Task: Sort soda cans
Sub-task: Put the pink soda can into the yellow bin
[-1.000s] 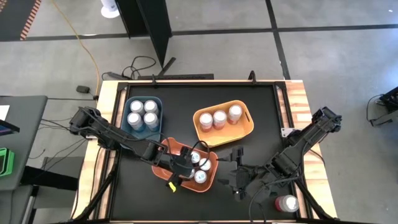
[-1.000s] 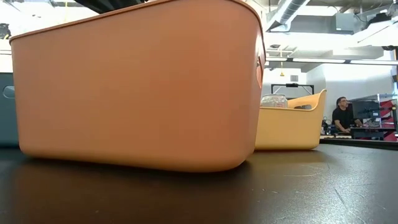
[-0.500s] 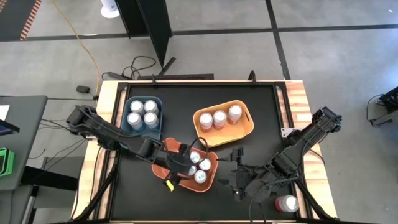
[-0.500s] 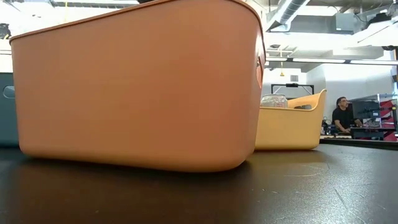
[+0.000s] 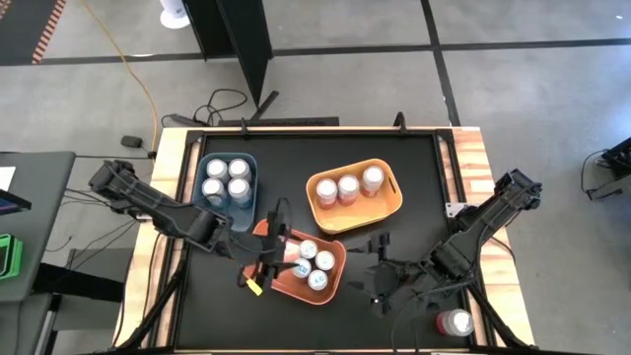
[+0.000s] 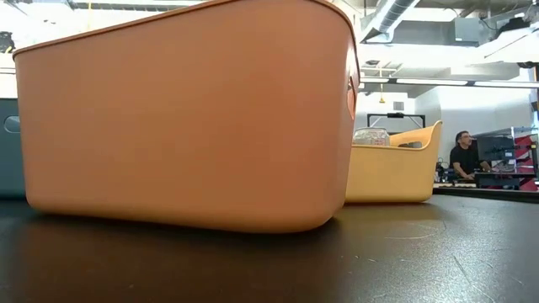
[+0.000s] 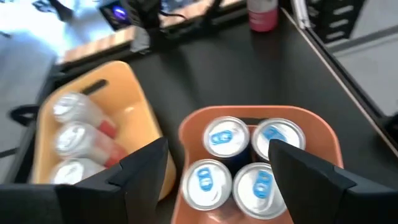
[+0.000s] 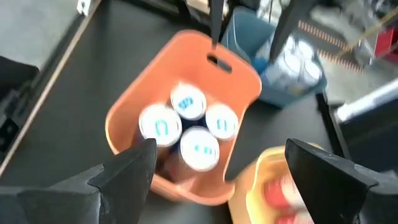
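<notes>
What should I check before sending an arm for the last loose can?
1. Left gripper empty and open, above the orange bin edge: ok.
2. Right gripper open, holding nothing: ok.
3. Orange bin holds four blue-labelled cans, all upright: ok.
4. Yellow bin holds three pink cans, with room for another: ok.
5. One pink can outside the bins, at the table's corner near the right arm: not ok.
6. That can's grip clearance: cannot tell.
</notes>
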Motion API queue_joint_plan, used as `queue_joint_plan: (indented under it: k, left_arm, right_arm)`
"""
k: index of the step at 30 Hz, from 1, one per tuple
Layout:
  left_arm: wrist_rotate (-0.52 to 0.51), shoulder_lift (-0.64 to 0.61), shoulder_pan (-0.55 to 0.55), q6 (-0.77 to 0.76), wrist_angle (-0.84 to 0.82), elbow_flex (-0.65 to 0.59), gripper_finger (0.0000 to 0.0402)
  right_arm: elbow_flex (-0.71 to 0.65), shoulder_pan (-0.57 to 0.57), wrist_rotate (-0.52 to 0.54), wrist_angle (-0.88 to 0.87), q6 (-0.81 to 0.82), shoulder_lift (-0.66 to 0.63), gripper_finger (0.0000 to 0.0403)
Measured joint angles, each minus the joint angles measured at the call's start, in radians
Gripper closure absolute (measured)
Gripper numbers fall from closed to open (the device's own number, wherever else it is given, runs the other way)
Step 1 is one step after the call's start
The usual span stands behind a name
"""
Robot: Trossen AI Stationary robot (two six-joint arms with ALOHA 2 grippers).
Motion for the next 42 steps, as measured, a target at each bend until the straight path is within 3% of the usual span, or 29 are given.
queue_joint_plan:
  k: [5, 12, 17, 21, 27, 36, 42]
  left_arm:
    - [-0.089, -0.008, -0.025, 0.008, -0.002, 0.0, 0.0127]
    - [-0.098, -0.007, -0.028, 0.058, -0.009, 0.0, 0.0127]
    - [-0.098, -0.007, -0.027, 0.091, -0.012, 0.0, 0.0127]
    - [-0.098, -0.007, -0.027, 0.096, -0.014, 0.0, 0.0127]
    - [-0.097, -0.007, -0.019, 0.111, -0.045, 0.0, 0.0127]
    - [-0.097, -0.006, 0.023, 0.106, -0.049, -0.031, 0.0127]
    - [-0.097, -0.006, 0.04, 0.101, -0.031, -0.044, 0.0127]
  right_arm:
    - [0.0, 0.0, -0.105, -0.156, 0.207, 0.0, 0.003]
    - [0.0, 0.002, -0.462, -0.332, 0.555, 0.0, 0.003]
    - [0.0, 0.024, -0.651, -0.51, 0.805, 0.0, 0.003]
    - [0.0, 0.063, -0.773, -0.616, 0.964, 0.0, 0.003]
    - [0.0, 0.184, -0.905, -0.631, 1.219, 0.0, 0.003]
    - [0.0, 0.45, -0.937, -0.582, 1.653, 0.0, 0.003]
    - [0.0, 0.576, -0.783, -0.574, 1.815, 0.009, 0.003]
